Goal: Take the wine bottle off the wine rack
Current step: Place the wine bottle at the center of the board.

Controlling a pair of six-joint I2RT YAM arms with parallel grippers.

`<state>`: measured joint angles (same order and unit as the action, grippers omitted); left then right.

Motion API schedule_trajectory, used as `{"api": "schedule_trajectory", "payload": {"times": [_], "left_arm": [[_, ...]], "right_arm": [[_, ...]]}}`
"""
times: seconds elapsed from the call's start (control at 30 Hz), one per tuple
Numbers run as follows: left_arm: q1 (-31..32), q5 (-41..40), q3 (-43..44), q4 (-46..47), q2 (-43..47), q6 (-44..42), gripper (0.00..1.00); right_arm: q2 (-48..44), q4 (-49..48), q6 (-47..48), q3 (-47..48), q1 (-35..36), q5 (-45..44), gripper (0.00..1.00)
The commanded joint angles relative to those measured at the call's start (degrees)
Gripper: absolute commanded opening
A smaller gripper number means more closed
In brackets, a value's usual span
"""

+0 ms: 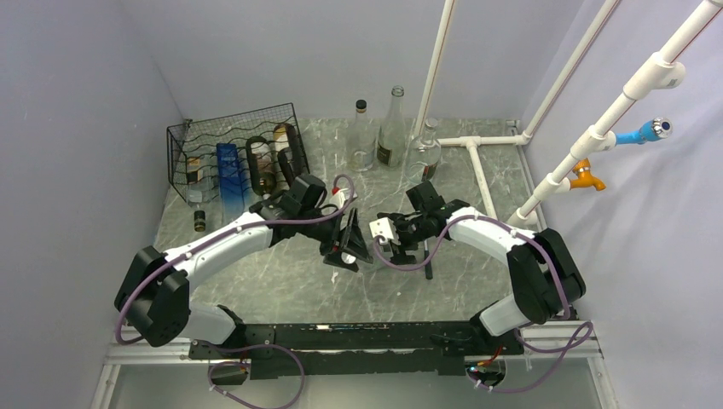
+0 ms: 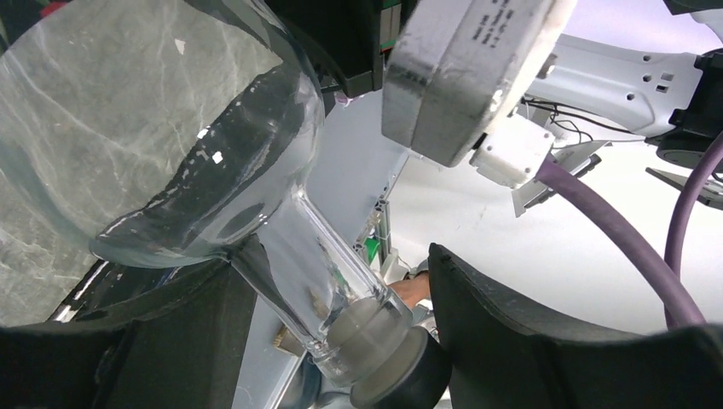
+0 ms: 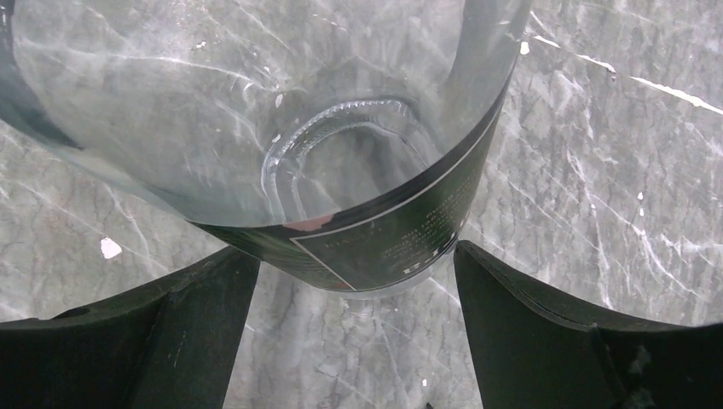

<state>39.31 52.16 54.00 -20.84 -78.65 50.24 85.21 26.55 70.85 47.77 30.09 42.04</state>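
- Slipping is the main risk. The clear bottle (image 2: 170, 128) is already off the rack (image 1: 230, 149) and sits between the two grippers over the middle of the table (image 3: 597, 128), well apart from the rack. Neither grip looks firm.
- The left gripper (image 2: 332, 298) straddles the neck (image 2: 315, 281) beside the cap (image 2: 384, 358). Its fingers (image 2: 529, 341) stand wider than the neck, with a gap showing on one side, so they clamp nothing.
- If the neck only leans on one finger, any move of that arm could let that end drop.
- The right gripper (image 3: 358, 281) has its fingers (image 3: 170, 341) set wide at the labelled base end, with the glass between the tips. I cannot tell whether they press on it or merely flank it.
- Smooth round glass would probably slide or roll if it were freed at a tilt, and a fall onto the hard table could crack it.
- I cannot tell whether the base touches the table, so how far it could fall is unclear.
- The arms are close together. A pull by one while the other bears the bottle could twist it loose or knock the grippers together.
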Motion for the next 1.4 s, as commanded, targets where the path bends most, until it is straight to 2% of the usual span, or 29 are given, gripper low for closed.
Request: {"api": "schedule_trajectory", "payload": {"times": [0.0, 0.23, 0.83, 1.13, 1.37], "left_arm": [[0.2, 4.2, 4.1, 8.1, 0.3, -3.9, 0.75], [0.2, 5.0, 4.0, 8.4, 0.3, -4.6, 0.78], [0.2, 6.1, 4.0, 6.8, -0.8, -7.9, 0.79], [0.2, 5.2, 5.2, 3.4, 0.4, -12.9, 0.79], [0.2, -0.9, 6.3, -2.9, 4.8, -20.4, 0.80]], "right_arm": [[0.6, 4.0, -0.2, 1.4, 0.4, 5.0, 0.87], [1.0, 4.5, -0.5, 1.8, 0.2, 4.8, 0.88], [-0.3, 5.6, -0.9, 2.0, -2.7, 5.9, 0.93], [-2.2, 10.3, 2.0, 2.7, -8.0, 8.8, 0.94], [-4.6, 17.7, 5.9, 4.9, -9.6, 12.7, 0.94]]}}
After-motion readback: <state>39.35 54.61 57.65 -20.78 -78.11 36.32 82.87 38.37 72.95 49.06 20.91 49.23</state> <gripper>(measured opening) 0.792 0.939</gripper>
